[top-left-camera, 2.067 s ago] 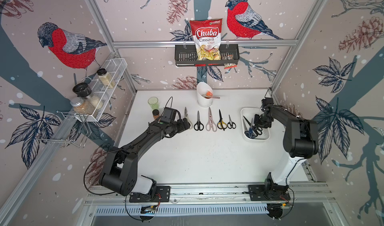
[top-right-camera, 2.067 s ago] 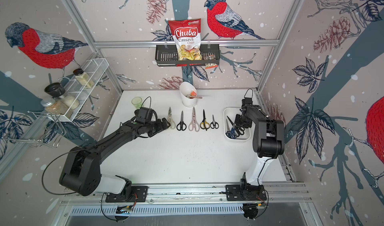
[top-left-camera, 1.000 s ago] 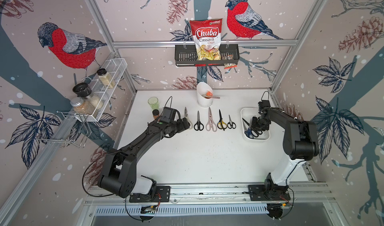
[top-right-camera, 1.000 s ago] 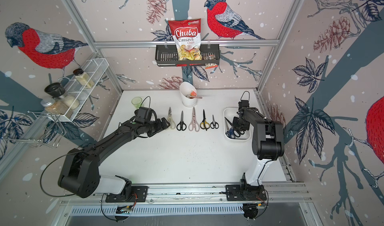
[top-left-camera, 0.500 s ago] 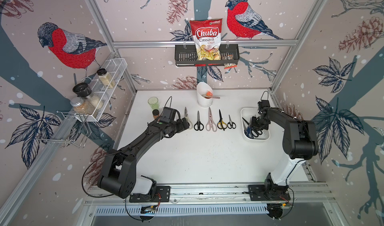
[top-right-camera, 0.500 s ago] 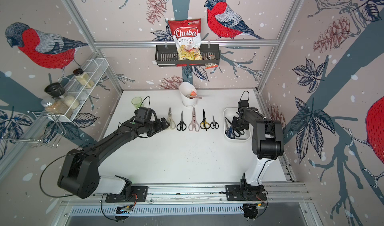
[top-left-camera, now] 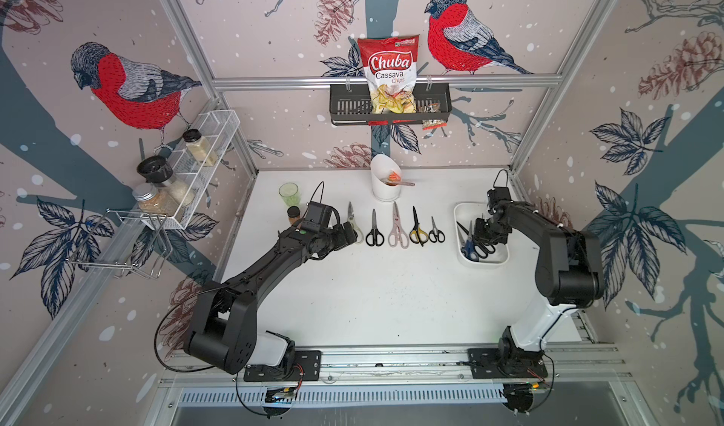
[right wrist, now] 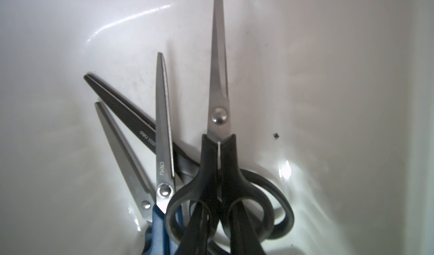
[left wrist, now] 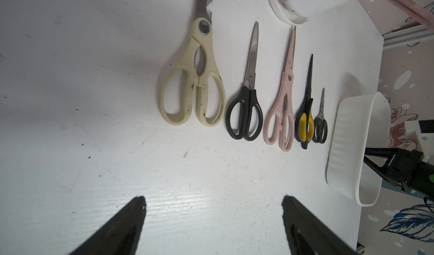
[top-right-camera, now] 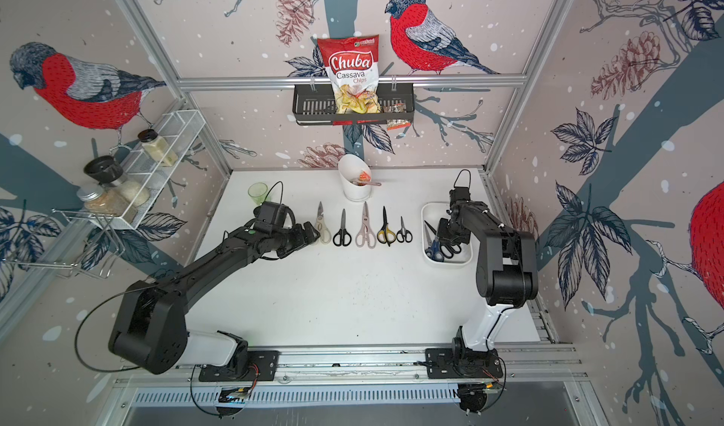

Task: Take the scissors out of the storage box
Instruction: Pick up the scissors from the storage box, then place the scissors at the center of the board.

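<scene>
The right gripper (right wrist: pixel 219 218) pinches the black scissors (right wrist: pixel 218 117) by their handles atop the pile in the box (right wrist: pixel 328 54), so lifting could snag and drag the blue pair (right wrist: pixel 159 225) beneath.

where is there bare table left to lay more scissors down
Biggest free patch: the bare table in front of the row of scissors, between the left arm and right arm. A narrow strip lies between the smallest scissors and the box. Crowded: the row itself, and the back by the white holder and green cup.
</scene>
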Controlling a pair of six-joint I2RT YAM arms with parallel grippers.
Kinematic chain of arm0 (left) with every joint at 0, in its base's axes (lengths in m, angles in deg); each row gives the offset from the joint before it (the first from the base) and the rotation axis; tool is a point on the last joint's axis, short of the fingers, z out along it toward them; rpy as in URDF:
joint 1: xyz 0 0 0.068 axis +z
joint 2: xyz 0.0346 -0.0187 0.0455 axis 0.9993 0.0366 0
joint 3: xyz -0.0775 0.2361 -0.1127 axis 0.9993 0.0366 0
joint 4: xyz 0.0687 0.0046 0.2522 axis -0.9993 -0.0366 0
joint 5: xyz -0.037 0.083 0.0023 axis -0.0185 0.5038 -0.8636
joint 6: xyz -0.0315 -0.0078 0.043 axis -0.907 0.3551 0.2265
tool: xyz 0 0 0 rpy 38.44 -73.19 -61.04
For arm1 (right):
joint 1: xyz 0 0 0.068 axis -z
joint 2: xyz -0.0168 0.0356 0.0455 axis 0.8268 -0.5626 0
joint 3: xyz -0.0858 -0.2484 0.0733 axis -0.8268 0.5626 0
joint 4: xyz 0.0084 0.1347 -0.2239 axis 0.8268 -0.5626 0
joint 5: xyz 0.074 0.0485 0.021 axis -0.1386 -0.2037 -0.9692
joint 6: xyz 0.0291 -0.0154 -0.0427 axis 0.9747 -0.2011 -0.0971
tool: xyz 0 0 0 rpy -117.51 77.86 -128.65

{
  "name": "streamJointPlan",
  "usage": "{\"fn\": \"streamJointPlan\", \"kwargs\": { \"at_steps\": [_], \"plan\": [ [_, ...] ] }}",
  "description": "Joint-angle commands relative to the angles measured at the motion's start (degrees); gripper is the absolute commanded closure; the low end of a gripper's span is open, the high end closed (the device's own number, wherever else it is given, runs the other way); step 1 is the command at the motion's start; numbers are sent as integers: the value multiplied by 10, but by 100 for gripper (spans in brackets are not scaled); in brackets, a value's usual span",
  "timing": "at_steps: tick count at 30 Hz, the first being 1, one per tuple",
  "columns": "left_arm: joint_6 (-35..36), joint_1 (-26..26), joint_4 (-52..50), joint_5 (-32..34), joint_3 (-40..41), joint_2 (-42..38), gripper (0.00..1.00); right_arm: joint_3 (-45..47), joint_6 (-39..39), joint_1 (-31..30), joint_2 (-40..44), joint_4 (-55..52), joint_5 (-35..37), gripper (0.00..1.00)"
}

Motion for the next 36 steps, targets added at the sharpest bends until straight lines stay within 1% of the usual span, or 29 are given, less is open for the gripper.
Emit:
{"fn": "streamJointPlan", "kwargs": {
  "at_steps": [1, 10, 13, 14, 18, 23, 27, 29, 30, 33, 36],
  "plan": [
    [8, -1, -5, 1, 2, -3, 5, -8, 9, -8, 11, -27, 9, 100],
    [8, -1, -1, -4, 10, -13, 5, -1, 21, -14, 37, -38, 13, 100],
    [8, -1, -1, -4, 13, -16, 5, -1, 40, -19, 52, -44, 12, 100],
    [8, -1, -3, -4, 14, -16, 5, -2, 45, -24, 59, -49, 7, 100],
    [8, 0, -2, -3, 16, -15, 5, 0, 73, -61, 101, -79, 32, 100],
    [16, 0, -4, -2, 13, -14, 5, 35, 125, -154, 175, -87, 20, 100],
    [30, 2, -13, -5, 6, -6, 5, 87, 192, -261, 226, -71, 13, 100],
    [32, 2, -11, -6, 6, -4, 5, 112, 226, -306, 236, -62, 5, 100],
    [32, 2, -7, -7, 6, -4, 5, 127, 247, -339, 238, -56, 6, 100],
    [30, 3, -1, -9, 6, -3, 5, 159, 294, -412, 235, -47, 16, 100],
    [31, 3, 5, -11, 7, -5, 5, 184, 320, -450, 228, -42, 13, 100]
  ]
}}
